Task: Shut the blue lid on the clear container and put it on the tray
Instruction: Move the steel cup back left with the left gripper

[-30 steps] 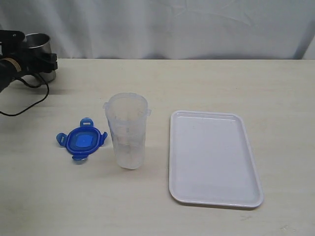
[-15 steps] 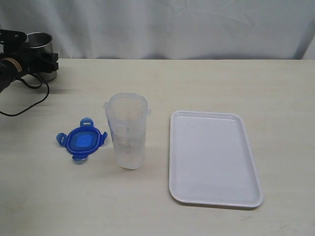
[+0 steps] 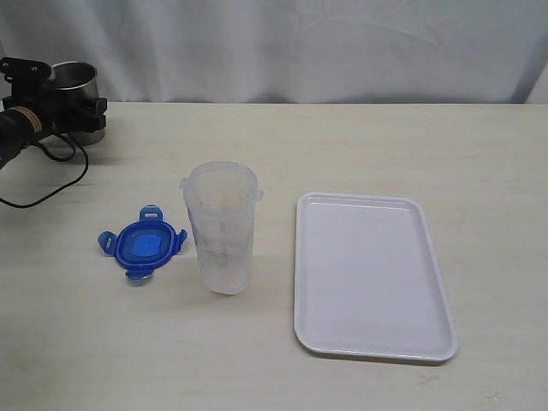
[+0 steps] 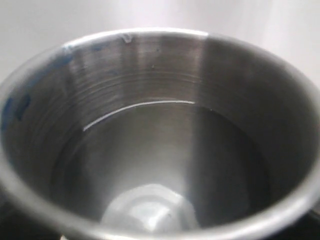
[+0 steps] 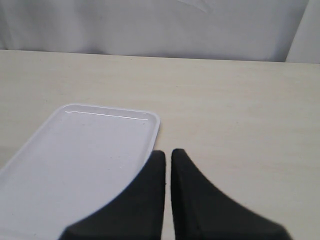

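The clear container (image 3: 221,227) stands upright left of centre on the table (image 3: 385,145), its mouth uncovered. The blue lid (image 3: 142,244) lies flat just left of it, apart from it. The tray (image 3: 372,274) lies right of centre. In the upper left corner the left gripper (image 3: 79,107) holds a steel cup (image 3: 73,75), its fingers closed on the cup's side. The right gripper (image 5: 168,152) hovers near a tray corner, fingers almost together.

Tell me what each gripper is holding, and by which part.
Right gripper: fingers shut, holding nothing. Left gripper holds the steel cup by its side.
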### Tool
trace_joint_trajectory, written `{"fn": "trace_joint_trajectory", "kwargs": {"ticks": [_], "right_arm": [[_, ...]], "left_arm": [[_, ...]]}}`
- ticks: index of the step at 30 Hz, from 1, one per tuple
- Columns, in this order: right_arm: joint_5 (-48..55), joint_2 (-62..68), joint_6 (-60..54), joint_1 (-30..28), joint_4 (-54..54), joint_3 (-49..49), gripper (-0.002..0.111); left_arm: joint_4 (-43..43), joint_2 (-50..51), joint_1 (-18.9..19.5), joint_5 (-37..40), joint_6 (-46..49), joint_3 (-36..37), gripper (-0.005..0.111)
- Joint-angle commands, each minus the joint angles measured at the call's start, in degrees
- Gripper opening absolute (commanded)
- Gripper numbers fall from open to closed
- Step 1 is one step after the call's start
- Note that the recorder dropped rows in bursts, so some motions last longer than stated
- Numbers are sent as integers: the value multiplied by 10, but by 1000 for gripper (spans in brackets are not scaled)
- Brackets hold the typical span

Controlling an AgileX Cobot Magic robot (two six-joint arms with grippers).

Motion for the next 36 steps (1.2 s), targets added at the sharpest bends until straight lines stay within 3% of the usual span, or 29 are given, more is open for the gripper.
{"fn": "trace_joint_trajectory", "kwargs": {"ticks": [1, 7, 9, 12, 17, 20, 28, 36], "right_arm": [[0, -2, 1, -2, 1, 1, 4], [0, -2, 1, -2, 1, 1, 4], [0, -2, 1, -2, 1, 1, 4], [0, -2, 1, -2, 1, 1, 4], [0, -2, 1, -2, 1, 1, 4], [0, -2, 1, -2, 1, 1, 4], [0, -2, 1, -2, 1, 1, 4], [0, -2, 1, -2, 1, 1, 4]], "left_arm": [[-5, -3, 3, -26, -26, -6, 0], [-5, -3, 4, -27, -36, -6, 0], [-5, -3, 4, -27, -42, -6, 6], [-3, -3, 4, -24, -42, -6, 23], [10, -3, 4, -23, -42, -6, 68], [11, -3, 4, -18, -42, -6, 81], [15, -3, 4, -11, -46, -6, 82], [84, -3, 4, -31, -74, -6, 83]]}}
